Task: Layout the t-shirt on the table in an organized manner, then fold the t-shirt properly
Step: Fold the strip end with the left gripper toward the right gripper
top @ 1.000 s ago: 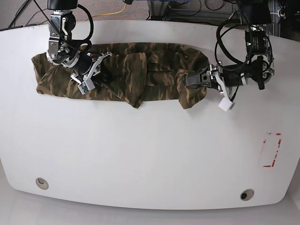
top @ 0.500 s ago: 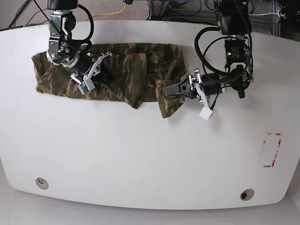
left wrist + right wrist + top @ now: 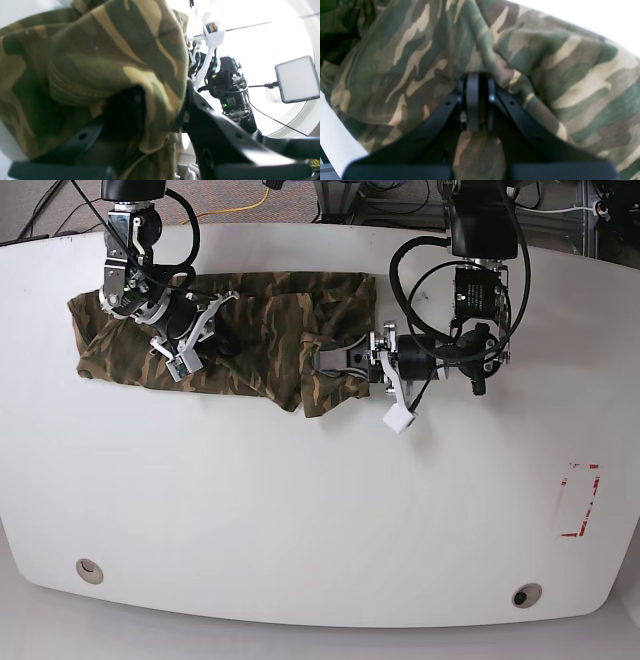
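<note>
Base view: left gripper (image 3: 322, 363) clamps the t-shirt (image 3: 260, 340) end, folding it across the table (image 3: 300, 510); right gripper (image 3: 218, 340), jaws closed, pins the other side. Next, I'd judge: lay that flap flat and let go.

t-shirt (image 3: 250, 330) on table (image 3: 300, 510), far side | red mark (image 3: 578, 500) right

The lower half of the table (image 3: 300, 520) lies open to passage; the t-shirt (image 3: 270, 340) and both arms crowd the upper part.
</note>
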You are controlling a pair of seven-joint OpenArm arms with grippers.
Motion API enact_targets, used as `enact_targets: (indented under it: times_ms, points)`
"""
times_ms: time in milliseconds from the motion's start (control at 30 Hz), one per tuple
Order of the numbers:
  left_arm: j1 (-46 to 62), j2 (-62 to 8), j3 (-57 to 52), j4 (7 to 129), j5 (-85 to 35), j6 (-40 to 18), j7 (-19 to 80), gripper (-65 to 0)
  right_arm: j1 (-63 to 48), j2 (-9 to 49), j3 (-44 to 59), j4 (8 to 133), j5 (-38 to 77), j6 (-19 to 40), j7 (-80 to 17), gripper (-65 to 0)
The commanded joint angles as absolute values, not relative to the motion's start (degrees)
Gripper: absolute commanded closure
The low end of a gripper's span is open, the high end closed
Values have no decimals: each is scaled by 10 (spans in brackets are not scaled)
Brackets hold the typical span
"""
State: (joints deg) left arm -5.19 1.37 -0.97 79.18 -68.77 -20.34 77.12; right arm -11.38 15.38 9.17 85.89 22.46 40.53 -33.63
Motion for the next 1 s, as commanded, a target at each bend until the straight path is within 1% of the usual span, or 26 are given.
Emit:
enact_targets:
  times_ms: [0,133,300,500,567,667,700,767,967]
  points:
    - [-68,19,-5,800,-707,-204,765,-106,-116,159,93,861,204,400,-364,-44]
    - [-71,21,-5,794,-706,-204,764,-107,-116,159,93,861,203,400,-364,-44]
    - [-86,44,-2,775,-706,-204,765,-108,-116,159,93,861,203,400,-364,-44]
    - [-95,46,43,775,-706,-204,765,-113,-116,159,93,861,204,400,-364,-44]
    - [-107,46,51,775,-706,-204,765,-139,-116,159,93,861,204,400,-364,-44]
    - [-112,47,63,775,-706,-204,765,-207,-116,159,93,861,204,400,-363,-44]
    - [-113,47,65,775,-706,-204,765,-242,-116,159,93,861,203,400,-363,-44]
    - [-113,47,66,775,-706,-204,765,-279,-116,159,93,861,203,400,-363,-44]
    - [-114,47,65,775,-709,-187,766,-339,-116,160,93,861,205,400,-363,-44]
